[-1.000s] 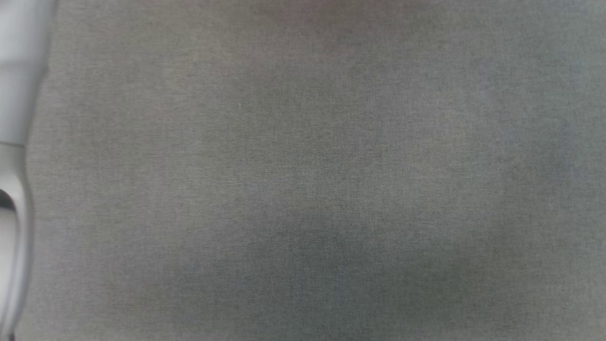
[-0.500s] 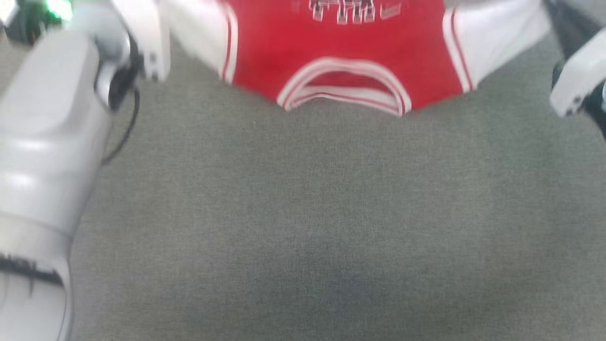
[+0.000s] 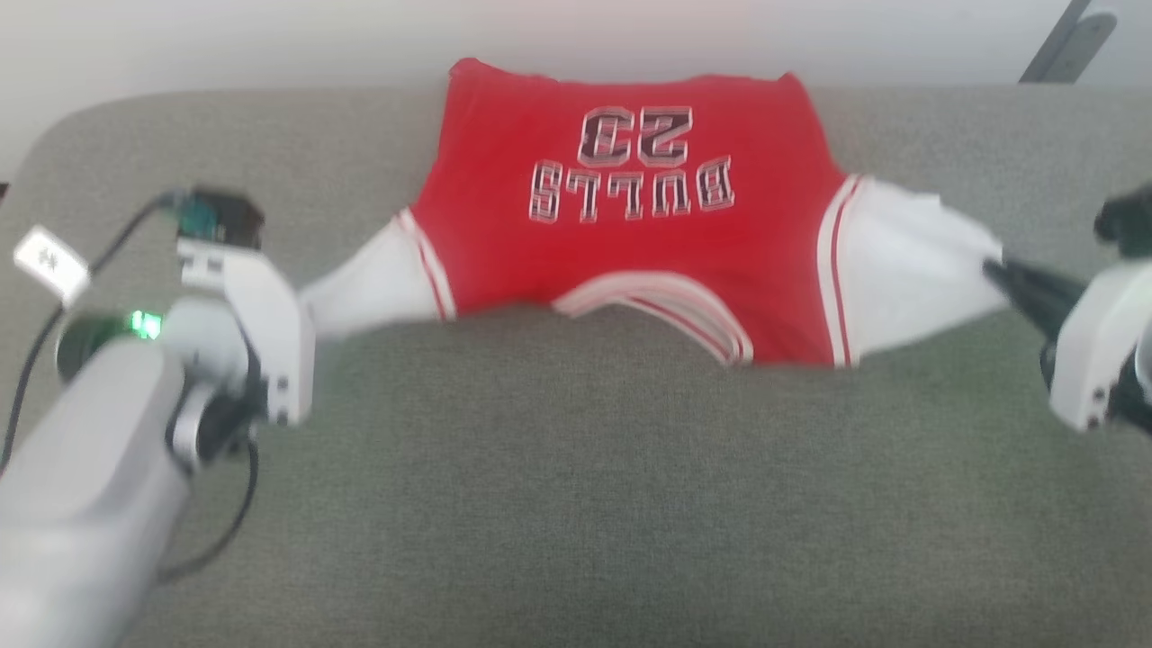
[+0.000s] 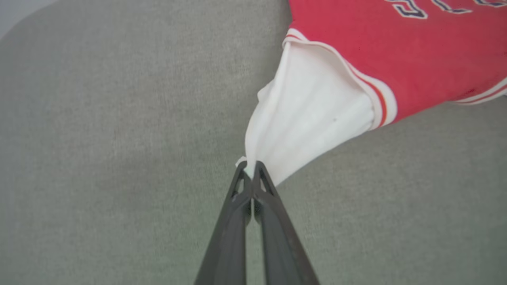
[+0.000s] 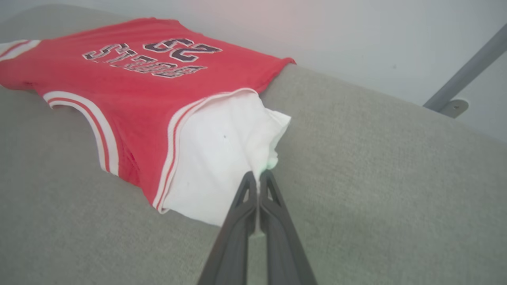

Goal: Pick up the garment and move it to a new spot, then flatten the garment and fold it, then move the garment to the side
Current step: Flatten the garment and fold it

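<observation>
Left wrist view, jaws: the left gripper (image 4: 248, 166) has its two long dark fingers clenched on the tip of a white sleeve (image 4: 309, 118). The cloth is pinched between them and drawn into taut pleats.
Right wrist view, jaws: the right gripper (image 5: 259, 177) is clamped the same way on the end of the other white sleeve (image 5: 222, 158), with a small wad of cloth showing just above the fingertips.
Garment: a red jersey-style shirt (image 3: 630, 261) with white sleeves and red-and-white striped trim lies front side up, stretched sideways between the two grippers.
Lettering: dark, white-outlined block letters (image 3: 634, 166) read "BULLS" and "23", upside down in the head view. "23" is farther from the robot.
Neckline: the striped neck opening (image 3: 661, 315) faces the near edge and is slightly rumpled.
Hem: it lies at the far edge of the grey woven fabric-covered surface (image 3: 576, 504), about midway along that edge.
Sleeve ends: whether they touch the surface cannot be told.
Surface: its far-left corner is rounded (image 3: 54, 135).
Left arm: the pale forearm (image 3: 81, 486) sits over the near-left corner, with a black cable (image 3: 236, 517) and a green light (image 3: 139, 322).
Background: a pale wall (image 5: 336, 35) stands beyond the far edge, with a grey metal strut (image 5: 463, 75) slanting at the far right.
</observation>
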Robot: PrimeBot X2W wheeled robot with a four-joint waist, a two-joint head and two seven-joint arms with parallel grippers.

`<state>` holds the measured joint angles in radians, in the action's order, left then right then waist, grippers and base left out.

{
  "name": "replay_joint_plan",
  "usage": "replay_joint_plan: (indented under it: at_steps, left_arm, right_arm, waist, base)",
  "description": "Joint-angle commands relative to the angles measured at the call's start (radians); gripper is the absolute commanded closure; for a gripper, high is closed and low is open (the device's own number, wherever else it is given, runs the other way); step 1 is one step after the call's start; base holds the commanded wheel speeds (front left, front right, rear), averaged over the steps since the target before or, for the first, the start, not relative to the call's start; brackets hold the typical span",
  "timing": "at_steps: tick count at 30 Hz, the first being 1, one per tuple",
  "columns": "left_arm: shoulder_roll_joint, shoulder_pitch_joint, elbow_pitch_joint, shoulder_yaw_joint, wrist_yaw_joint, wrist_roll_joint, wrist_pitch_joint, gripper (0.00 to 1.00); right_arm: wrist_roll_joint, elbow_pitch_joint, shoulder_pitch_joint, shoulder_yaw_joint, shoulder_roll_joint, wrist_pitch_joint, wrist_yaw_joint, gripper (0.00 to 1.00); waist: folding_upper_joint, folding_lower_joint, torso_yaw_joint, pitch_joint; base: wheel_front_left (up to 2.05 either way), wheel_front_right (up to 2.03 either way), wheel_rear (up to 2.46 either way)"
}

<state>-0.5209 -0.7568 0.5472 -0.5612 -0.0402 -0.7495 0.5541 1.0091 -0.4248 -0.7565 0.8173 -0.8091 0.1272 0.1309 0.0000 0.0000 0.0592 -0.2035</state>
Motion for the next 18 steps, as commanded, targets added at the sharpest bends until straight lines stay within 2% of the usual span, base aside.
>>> replay_joint_plan:
  at_steps: [1, 2, 3, 10, 16, 18]
  left_arm:
    - [-0.029, 0.061, -0.06, 0.01, -0.029, -0.02, 0.03, 1.0]
    - [-0.073, 0.141, -0.177, 0.022, -0.08, -0.036, 0.075, 1.0]
    - [-0.073, 0.141, -0.177, 0.022, -0.08, -0.036, 0.075, 1.0]
    - [-0.215, 0.412, -0.589, 0.069, -0.271, -0.082, 0.182, 1.0]
    - [-0.284, 0.594, -0.797, 0.099, -0.404, -0.105, 0.228, 1.0]
    - [-0.297, 0.62, -0.816, 0.101, -0.422, -0.107, 0.235, 1.0]
  right_arm:
    - [0.018, 0.025, 0.029, 0.013, -0.021, 0.014, 0.0, 1.0]
    - [0.043, 0.063, 0.061, 0.031, -0.052, 0.035, 0.0, 1.0]
    - [0.043, 0.063, 0.061, 0.031, -0.052, 0.035, 0.0, 1.0]
    - [0.127, 0.189, 0.167, 0.079, -0.148, 0.108, 0.0, 1.0]
    - [0.202, 0.292, 0.26, 0.107, -0.219, 0.185, 0.0, 1.0]
    - [0.215, 0.313, 0.278, 0.113, -0.231, 0.201, 0.0, 1.0]
  waist:
    - [0.0, 0.0, 0.005, 0.02]
    - [0.0, 0.0, 0.007, 0.033]
    - [0.0, 0.0, 0.007, 0.033]
    - [0.0, 0.0, 0.014, 0.06]
    - [0.0, 0.0, 0.012, 0.07]
    - [0.0, 0.0, 0.011, 0.071]
  base:
    - [0.0, 0.0, 0.0]
    - [0.0, 0.0, 0.0]
    - [0.0, 0.0, 0.0]
    - [0.0, 0.0, 0.0]
    - [0.0, 0.0, 0.0]
    - [0.0, 0.0, 0.0]
